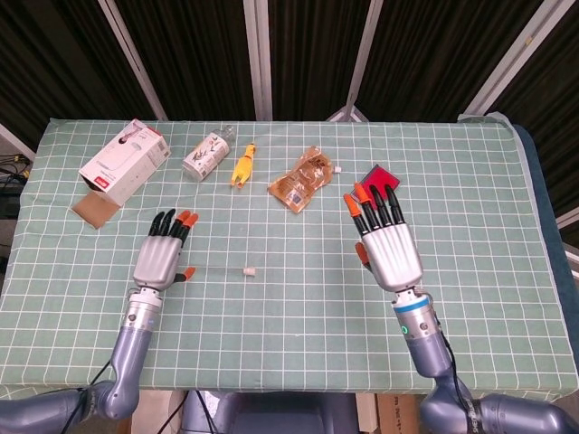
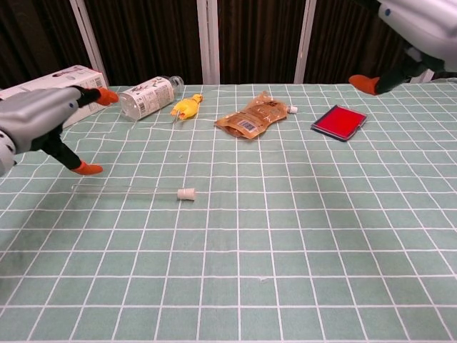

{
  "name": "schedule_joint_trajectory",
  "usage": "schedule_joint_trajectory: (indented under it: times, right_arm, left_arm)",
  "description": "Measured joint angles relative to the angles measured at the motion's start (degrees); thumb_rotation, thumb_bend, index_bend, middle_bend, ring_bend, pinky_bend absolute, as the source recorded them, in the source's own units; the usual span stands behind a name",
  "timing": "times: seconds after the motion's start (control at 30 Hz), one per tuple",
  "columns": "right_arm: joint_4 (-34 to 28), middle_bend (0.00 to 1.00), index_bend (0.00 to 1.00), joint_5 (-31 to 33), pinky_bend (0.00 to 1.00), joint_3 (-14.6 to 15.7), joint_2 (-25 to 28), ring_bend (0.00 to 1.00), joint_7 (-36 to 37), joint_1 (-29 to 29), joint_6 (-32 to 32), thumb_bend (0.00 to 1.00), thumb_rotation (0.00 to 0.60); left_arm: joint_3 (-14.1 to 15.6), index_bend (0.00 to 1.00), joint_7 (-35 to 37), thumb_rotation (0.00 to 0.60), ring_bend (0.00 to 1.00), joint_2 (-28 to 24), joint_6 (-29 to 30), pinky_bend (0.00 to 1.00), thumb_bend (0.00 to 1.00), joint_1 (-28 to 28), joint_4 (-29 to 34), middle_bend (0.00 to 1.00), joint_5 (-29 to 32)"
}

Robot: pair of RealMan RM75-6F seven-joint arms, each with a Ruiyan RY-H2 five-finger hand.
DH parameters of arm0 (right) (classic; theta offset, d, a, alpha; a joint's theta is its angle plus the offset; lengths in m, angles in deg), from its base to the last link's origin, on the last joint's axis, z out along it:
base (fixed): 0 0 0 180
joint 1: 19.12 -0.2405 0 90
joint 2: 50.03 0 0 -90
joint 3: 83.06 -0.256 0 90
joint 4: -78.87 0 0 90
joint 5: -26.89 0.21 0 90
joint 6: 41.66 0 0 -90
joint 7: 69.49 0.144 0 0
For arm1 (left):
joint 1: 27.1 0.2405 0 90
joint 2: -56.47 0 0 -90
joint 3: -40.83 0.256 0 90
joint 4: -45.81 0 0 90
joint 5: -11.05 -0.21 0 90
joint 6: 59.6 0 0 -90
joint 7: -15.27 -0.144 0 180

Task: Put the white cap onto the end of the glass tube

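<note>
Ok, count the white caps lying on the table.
2. One white cap sits mid-table on the glass tube end; a smaller one lies beside the brown pouch. Others could be hidden.

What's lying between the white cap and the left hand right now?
The glass tube lies flat on the mat, running from the white cap out toward the left hand, which is raised off it. The chest view shows this best.

We find the cap near the table's middle, at the right end of the tube. Along the far edge, left to right, lie the box, bottle, toy chicken, pouch and wallet.
</note>
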Motion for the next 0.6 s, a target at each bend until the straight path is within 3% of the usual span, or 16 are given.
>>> schedule_joint_trajectory:
  times: [0.3,0.6]
  right_arm:
    - [-6.8,0.00,0.00,3.0,0.00,5.3,9.1,0.00,10.9,10.1,-3.2,0.36,0.600]
    - [-4.1,0.00,0.00,1.9,0.00,11.0,14.5,0.00,22.2,20.0,-8.5,0.36,0.600]
  left_arm:
    - [5.6,0.10,12.4,0.600,0.00,-14.1,8.6,0.00,0.22,8.0,6.7,0.05,-13.0]
    - [14.3,0.09,26.0,0.600,0.00,-23.3,21.2,0.00,0.22,20.2,3.7,0.04,-22.8]
